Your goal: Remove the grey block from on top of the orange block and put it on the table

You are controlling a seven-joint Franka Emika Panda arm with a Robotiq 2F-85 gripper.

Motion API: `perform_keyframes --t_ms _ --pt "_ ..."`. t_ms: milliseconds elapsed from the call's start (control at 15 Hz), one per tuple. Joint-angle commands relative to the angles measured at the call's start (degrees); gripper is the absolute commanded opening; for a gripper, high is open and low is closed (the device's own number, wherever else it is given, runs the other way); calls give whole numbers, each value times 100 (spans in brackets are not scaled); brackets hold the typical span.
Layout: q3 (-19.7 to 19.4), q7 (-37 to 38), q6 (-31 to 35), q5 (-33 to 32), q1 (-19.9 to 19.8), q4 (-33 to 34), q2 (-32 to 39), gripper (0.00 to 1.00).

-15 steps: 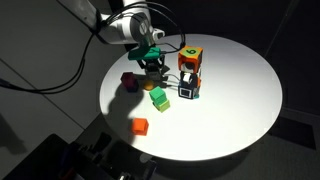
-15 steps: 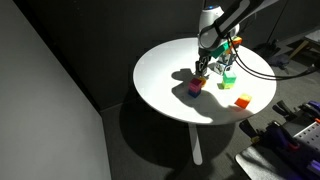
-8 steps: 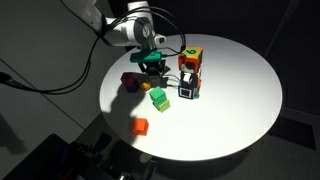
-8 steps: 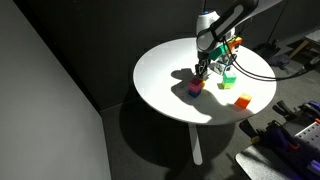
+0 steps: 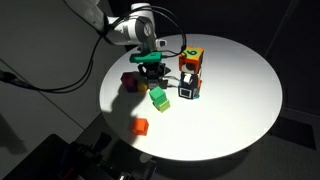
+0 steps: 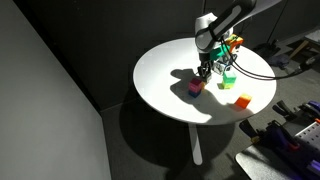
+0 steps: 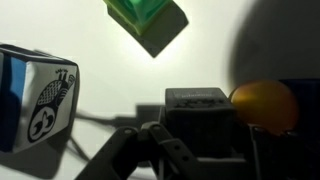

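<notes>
Table (image 5: 240, 100) with blocks (image 5: 158, 98), maybe ball (image 7: 262, 104)

Tabletop (image 5: 240, 100): plain white, unpatterned, in both exterior views. Surroundings dark, near black.
Magenta cube (image 5: 130, 80): solid colour.
Green cube (image 5: 158, 98): bright, plain.
Orange block (image 5: 140, 126), near the tabletop edge: orange-red, no marks.
Orange cube (image 5: 190, 57): green mark on its top face.
Wrist view: white cube (image 7: 35, 95) with black markings; ball (image 7: 262, 103) yellow-orange.
</notes>
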Motion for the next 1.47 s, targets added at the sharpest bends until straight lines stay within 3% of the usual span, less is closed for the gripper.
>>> perform_keyframes --t_ms 0,533,600,667,800,933,1400 --pt "-19 19 -33 -8 -20 74 74 30" --pt "16 -46 303 8 -67 -72 185 30" --pt "3 -25 287 -3 -51 -71 179 68" --pt "2 -26 283 -8 -48 -72 168 81" --pt "9 -29 271 -4 -41 -95 129 95" --pt "30 -35 225 12 -34 -134 65 100" --pt "80 -19 274 -22 48 -282 -189 100"
